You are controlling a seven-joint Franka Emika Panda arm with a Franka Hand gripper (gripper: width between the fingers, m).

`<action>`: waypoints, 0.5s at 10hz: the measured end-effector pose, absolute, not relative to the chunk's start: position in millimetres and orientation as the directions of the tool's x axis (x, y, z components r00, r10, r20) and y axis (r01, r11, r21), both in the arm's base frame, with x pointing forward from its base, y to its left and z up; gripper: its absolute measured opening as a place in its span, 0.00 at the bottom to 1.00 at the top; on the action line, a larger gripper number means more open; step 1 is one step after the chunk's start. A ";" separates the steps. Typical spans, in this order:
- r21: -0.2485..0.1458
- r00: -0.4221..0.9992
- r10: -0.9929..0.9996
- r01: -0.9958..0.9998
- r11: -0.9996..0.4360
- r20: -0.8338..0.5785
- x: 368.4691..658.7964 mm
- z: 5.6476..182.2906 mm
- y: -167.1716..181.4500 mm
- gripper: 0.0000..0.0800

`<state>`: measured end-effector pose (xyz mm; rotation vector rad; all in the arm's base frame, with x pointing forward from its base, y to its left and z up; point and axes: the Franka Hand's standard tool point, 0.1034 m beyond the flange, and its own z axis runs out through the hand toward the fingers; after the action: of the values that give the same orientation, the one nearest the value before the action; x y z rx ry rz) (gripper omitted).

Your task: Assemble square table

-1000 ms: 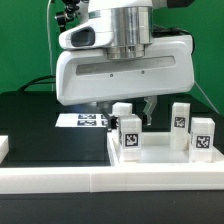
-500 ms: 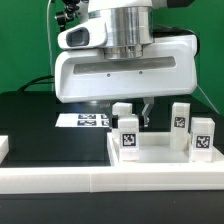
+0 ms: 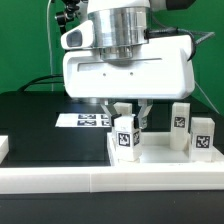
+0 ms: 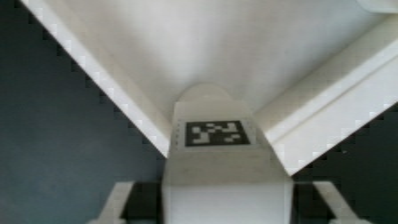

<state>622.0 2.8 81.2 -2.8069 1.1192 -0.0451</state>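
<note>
The square table's white slab (image 3: 160,152) lies on the black table, with white tagged legs standing on it: one in front (image 3: 126,137), one right behind it (image 3: 122,107), and two at the exterior view's right (image 3: 181,118) (image 3: 203,137). My gripper (image 3: 128,115) hangs over the slab's near-left corner, its fingers down on either side of the front leg. In the wrist view that leg (image 4: 217,150), with its tag showing, stands between my fingers (image 4: 121,205). The gripper (image 4: 219,205) is closed on it. The slab's rim (image 4: 338,95) runs beyond.
The marker board (image 3: 82,120) lies flat behind the slab at the exterior view's left. The long white low border wall (image 3: 100,182) runs along the front. A white block (image 3: 3,148) sits at the left edge. Cables hang behind the arm.
The arm has stayed in place. The fingers have closed on the leg between them. That leg has turned with the gripper; the other legs and slab have not moved.
</note>
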 end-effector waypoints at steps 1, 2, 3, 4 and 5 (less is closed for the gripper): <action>-0.115 0.645 -0.763 -0.761 -0.638 -0.035 621.0 80.7 5.7 0.36; -0.106 0.541 -0.840 -0.839 -0.534 -0.048 620.9 80.6 7.9 0.36; -0.100 0.455 -0.889 -0.888 -0.448 -0.057 621.0 80.8 8.9 0.36; -0.096 0.407 -0.911 -0.911 -0.400 -0.069 620.9 81.0 8.9 0.36; -0.101 0.387 -0.919 -0.920 -0.379 -0.078 621.1 80.4 8.1 0.36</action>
<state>621.1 8.1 80.4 -2.5078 1.6712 0.0130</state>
